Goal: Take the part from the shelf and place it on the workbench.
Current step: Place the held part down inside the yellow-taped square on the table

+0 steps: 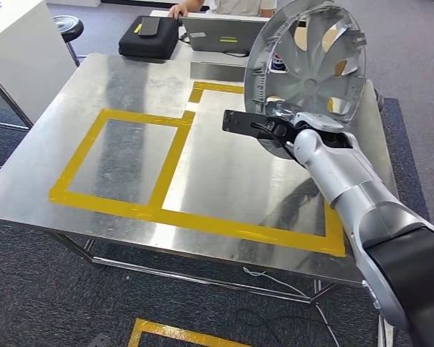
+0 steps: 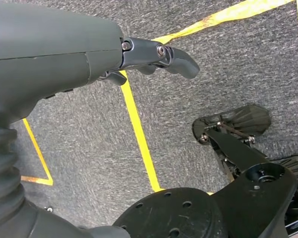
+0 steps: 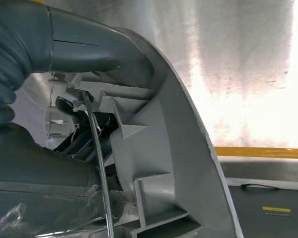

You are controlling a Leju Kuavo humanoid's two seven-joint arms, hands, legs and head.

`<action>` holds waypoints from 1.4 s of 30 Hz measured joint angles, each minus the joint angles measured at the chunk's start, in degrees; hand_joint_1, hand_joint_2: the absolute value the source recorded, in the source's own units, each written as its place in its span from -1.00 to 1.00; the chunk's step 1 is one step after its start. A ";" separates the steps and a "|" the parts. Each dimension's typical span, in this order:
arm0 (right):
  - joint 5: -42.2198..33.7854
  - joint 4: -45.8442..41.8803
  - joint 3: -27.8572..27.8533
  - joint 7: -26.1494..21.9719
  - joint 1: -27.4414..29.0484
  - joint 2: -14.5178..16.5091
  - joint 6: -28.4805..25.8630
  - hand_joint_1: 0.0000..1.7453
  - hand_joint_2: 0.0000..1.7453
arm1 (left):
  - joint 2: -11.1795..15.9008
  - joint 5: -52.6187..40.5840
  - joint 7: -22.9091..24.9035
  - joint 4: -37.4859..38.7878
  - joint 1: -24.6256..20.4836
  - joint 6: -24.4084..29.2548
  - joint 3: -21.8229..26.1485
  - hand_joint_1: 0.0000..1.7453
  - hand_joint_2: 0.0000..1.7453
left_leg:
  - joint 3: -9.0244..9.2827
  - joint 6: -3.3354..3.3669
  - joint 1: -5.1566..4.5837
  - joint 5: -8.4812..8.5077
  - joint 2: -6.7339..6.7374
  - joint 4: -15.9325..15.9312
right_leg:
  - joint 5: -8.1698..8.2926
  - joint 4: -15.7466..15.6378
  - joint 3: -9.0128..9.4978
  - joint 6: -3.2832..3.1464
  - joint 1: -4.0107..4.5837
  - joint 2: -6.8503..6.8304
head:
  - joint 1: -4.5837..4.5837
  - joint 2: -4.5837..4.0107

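Right hand (image 1: 278,130) grips the lower rim of the part (image 1: 307,61) — a silver wheel cover with spokes — and holds it upright above the workbench (image 1: 122,79), over the far right corner. Its dark fingers are closed on the rim, and the cover's hollow inner side faces the head camera. Yellow tape (image 1: 171,166) marks rectangles on the steel top; the cover hangs above the far end of the larger one.

Close up, the right wrist view shows what the head view cannot — the thick grey thumb (image 3: 95,44) pressed along the cover's (image 3: 177,148) rim, with moulded ribs and a thin wire ring on the inner side, and the bright workbench (image 3: 245,59) beyond.

Left hand (image 2: 151,54) hangs low over grey carpet (image 2: 95,148) crossed by yellow floor tape (image 2: 140,134), fingers apart, holding nothing.

Beyond the far edge of the workbench sit a black case (image 1: 149,37) and a laptop (image 1: 223,32), with a person's hand (image 1: 178,10) beside them.
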 joint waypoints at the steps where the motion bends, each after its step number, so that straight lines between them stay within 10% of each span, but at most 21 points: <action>1: -0.12 0.12 0.04 -0.02 -0.07 0.13 0.19 1.00 1.00 | 0.00 -0.01 -0.02 0.00 0.00 -0.09 0.00 -1.00 1.00 | 0.00 0.00 0.00 0.00 0.00 0.00 | 0.00 0.00 0.00 0.00 0.00 0.00 | -0.01 0.00; 25: -4.14 1.72 1.61 -0.65 -1.82 1.91 6.41 1.00 1.00 | -0.13 -1.46 -2.42 0.00 0.03 -5.46 -0.35 -1.00 1.00 | 0.00 0.00 0.00 0.00 0.00 0.00 | 0.00 -0.01 0.00 0.00 0.01 0.00 | -0.01 0.00; 29: -4.50 1.87 1.72 -0.86 -2.08 1.91 6.49 -1.00 -1.00 | -0.26 -2.62 -3.53 0.00 0.11 -6.38 -1.33 -1.00 1.00 | 0.00 0.00 0.00 0.00 0.00 0.00 | 0.00 -0.01 0.00 0.00 0.01 0.00 | -0.01 0.00; 41: -5.57 2.01 3.01 -0.75 -2.92 1.91 6.46 -1.00 -1.00 | -1.16 -3.26 -3.66 0.00 0.35 -6.60 -3.31 -1.00 1.00 | 0.04 0.00 0.00 0.00 0.01 0.00 | 0.00 -0.01 0.01 0.00 0.01 0.03 | -0.01 0.00; 42: -5.57 2.01 3.06 -0.75 -2.92 1.91 6.46 -1.00 -1.00 | -1.16 -3.26 -3.68 0.00 0.35 -6.57 -3.31 -1.00 0.50 | 0.04 0.00 0.00 0.00 0.01 0.00 | 0.00 -0.01 0.01 0.00 0.01 0.02 | -0.01 0.00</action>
